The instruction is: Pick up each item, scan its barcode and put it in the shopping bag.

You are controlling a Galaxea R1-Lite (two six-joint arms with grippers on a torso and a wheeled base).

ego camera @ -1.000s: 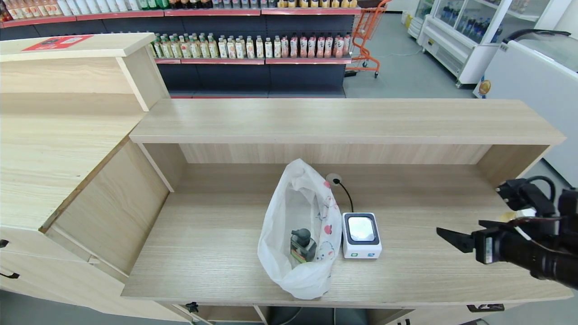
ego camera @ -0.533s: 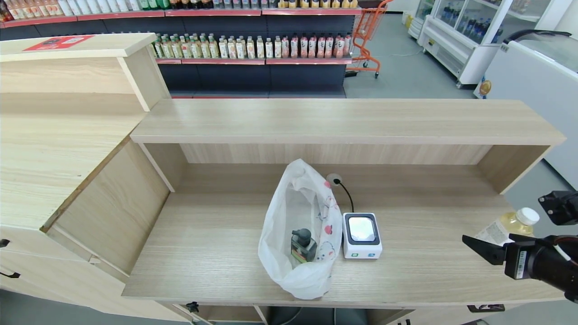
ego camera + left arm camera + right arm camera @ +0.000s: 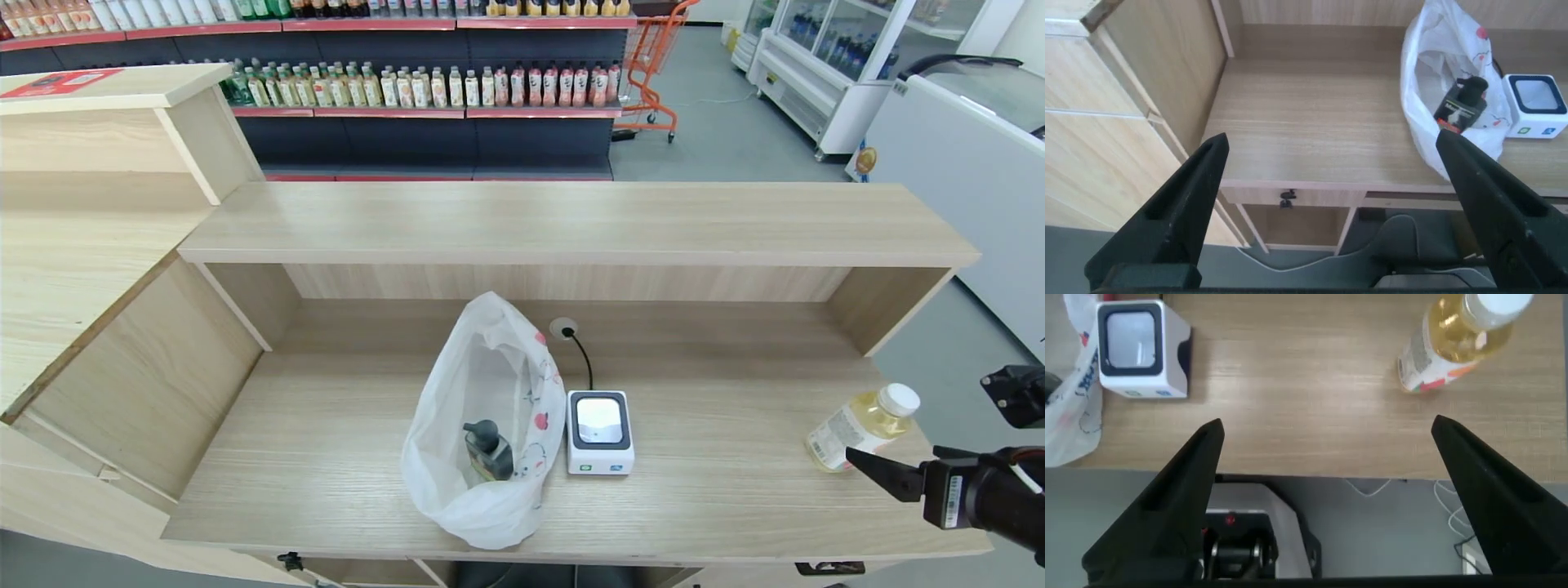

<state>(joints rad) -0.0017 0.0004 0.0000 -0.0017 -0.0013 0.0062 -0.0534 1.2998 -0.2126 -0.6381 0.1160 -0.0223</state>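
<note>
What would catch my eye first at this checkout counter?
A white shopping bag sits mid-counter with a dark pump bottle inside, and a small white scanner is beside it, on the robot's right. At the counter's right end is a bottle of yellow liquid, with the robot's open right hand close by.

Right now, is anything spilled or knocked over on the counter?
Nothing stands out. The yellow bottle looks upright near the right end of the counter, the dark bottle sits inside the shopping bag, and no spill shows.
</note>
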